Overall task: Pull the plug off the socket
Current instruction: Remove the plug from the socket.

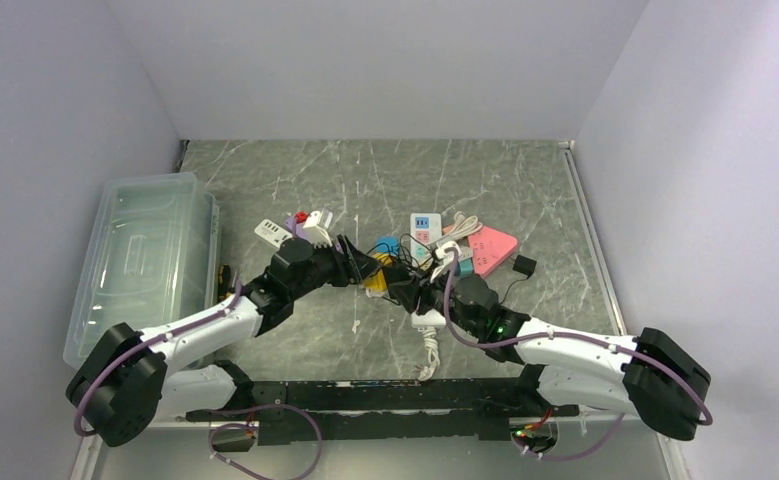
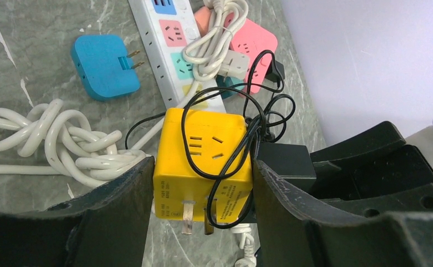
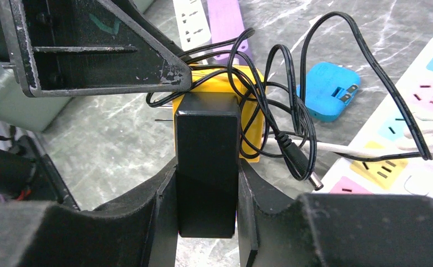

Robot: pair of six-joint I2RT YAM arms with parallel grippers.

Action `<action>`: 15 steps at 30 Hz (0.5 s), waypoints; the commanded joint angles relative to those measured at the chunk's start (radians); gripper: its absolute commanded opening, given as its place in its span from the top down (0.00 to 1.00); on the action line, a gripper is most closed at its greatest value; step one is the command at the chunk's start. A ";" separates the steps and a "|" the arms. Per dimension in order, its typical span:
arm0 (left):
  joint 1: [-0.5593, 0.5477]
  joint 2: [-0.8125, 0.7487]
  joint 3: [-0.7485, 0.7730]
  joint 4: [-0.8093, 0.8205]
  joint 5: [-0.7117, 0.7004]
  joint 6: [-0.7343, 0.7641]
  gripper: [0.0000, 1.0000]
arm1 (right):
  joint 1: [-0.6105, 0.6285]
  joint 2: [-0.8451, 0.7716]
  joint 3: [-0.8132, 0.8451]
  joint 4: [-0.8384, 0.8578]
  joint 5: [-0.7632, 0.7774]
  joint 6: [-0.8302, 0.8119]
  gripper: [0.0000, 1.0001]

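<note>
- The right gripper (image 3: 207, 167) sits nearest the lens, its two fingers closed narrowly on the flat sides of the black plug (image 3: 207, 139). The hold looks square, but the faces are smooth, so a hard tug could slide the fingers off instead of drawing the pins out.
- The plug is seated in one face of the yellow cube socket (image 2: 203, 150). The left gripper (image 2: 203, 172) clamps that cube at a medium spread and holds it off the table (image 1: 385, 180), near the middle, with the cube's own prongs (image 2: 187, 217) bare underneath.
- The cube is gripped by two smooth sides only. If the pull is not straight along the pins, I judge it would twist in that grip and bind the plug.
- The plug's black cable (image 3: 297, 161) loops over the cube's front and corner. As the two parts separate, those loops could tighten and snag on the cube or on a left finger, which would stall the pull.
- Beneath them lie the white power strip (image 2: 172, 33), the blue adapter (image 2: 105, 67) and a knotted white cord (image 2: 64, 139). A trailing loop could hook one of these and drag it.
- If the cube slipped free, it would fall into that clutter.
</note>
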 commanded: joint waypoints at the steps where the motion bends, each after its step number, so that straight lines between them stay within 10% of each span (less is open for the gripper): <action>1: -0.007 0.030 -0.004 -0.092 -0.019 0.010 1.00 | 0.102 -0.064 0.089 0.235 0.085 -0.093 1.00; 15: -0.008 0.065 -0.006 -0.070 -0.005 -0.004 1.00 | 0.216 -0.047 0.107 0.223 0.260 -0.157 1.00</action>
